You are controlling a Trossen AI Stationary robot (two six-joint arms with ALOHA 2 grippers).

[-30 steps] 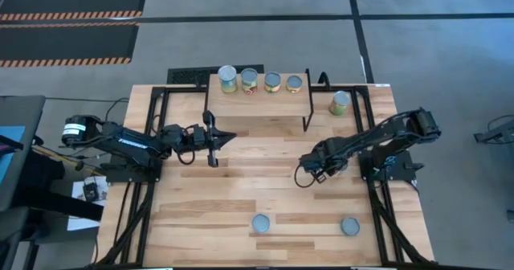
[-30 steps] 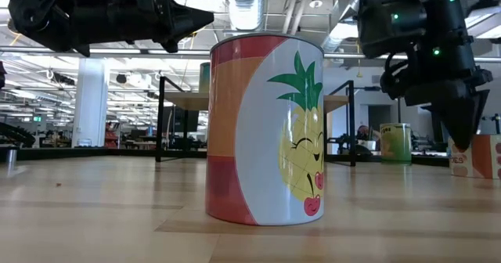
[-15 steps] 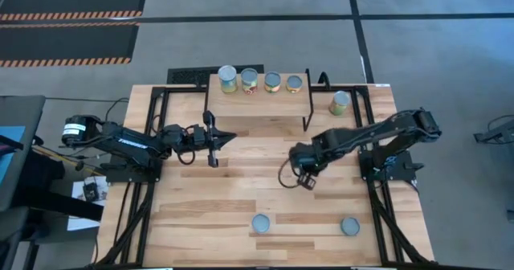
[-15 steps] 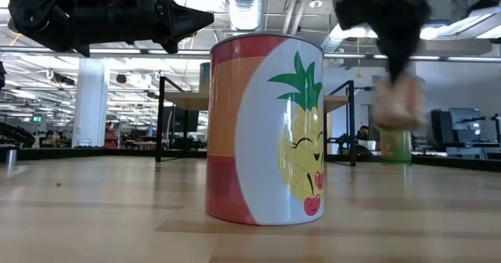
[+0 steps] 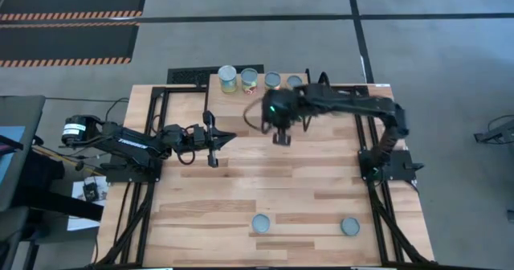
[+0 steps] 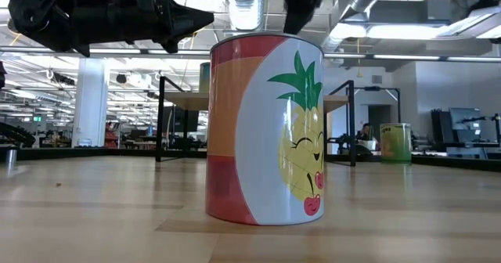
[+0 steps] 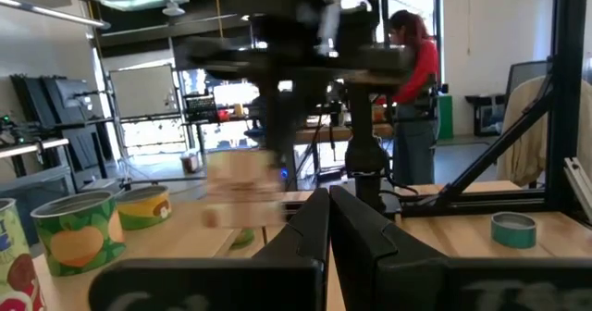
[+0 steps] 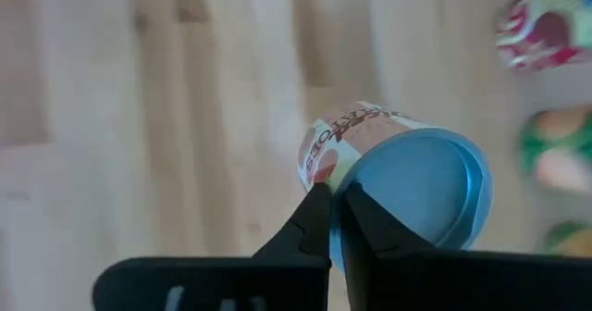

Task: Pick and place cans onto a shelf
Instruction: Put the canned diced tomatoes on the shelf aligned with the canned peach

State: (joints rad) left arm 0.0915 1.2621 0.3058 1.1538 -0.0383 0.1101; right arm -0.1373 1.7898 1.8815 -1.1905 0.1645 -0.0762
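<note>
Several cans stand in a row on the shelf (image 5: 241,103), among them a green one (image 5: 227,79) and a red one (image 5: 250,80). My right gripper (image 5: 281,136) hangs just in front of the shelf's near edge, shut on a white-labelled can (image 8: 398,186) with a bluish lid. That can shows blurred in the left wrist view (image 7: 242,189). My left gripper (image 5: 215,137) hovers shut over the table's left middle, with nothing in it. Two more cans (image 5: 261,223) (image 5: 350,226) stand near the front edge. My right gripper pinches the white can's top rim (image 8: 324,177) between its two nearly closed fingers, coming from above and pointing down. The can hangs below the fingers, tilted, and is lifted clear of the table.
The pineapple can (image 6: 266,130) fills the low view's middle. A green can (image 6: 395,142) stands on the table right of the shelf. Black frame rails run along both table sides. A person in red (image 7: 416,70) stands beyond the table.
My right gripper has taken hold of the white can at the table's right middle, lifted it clear and swung it quickly toward the far edge and leftward, up to the shelf's front. The can now hangs tilted under it.
</note>
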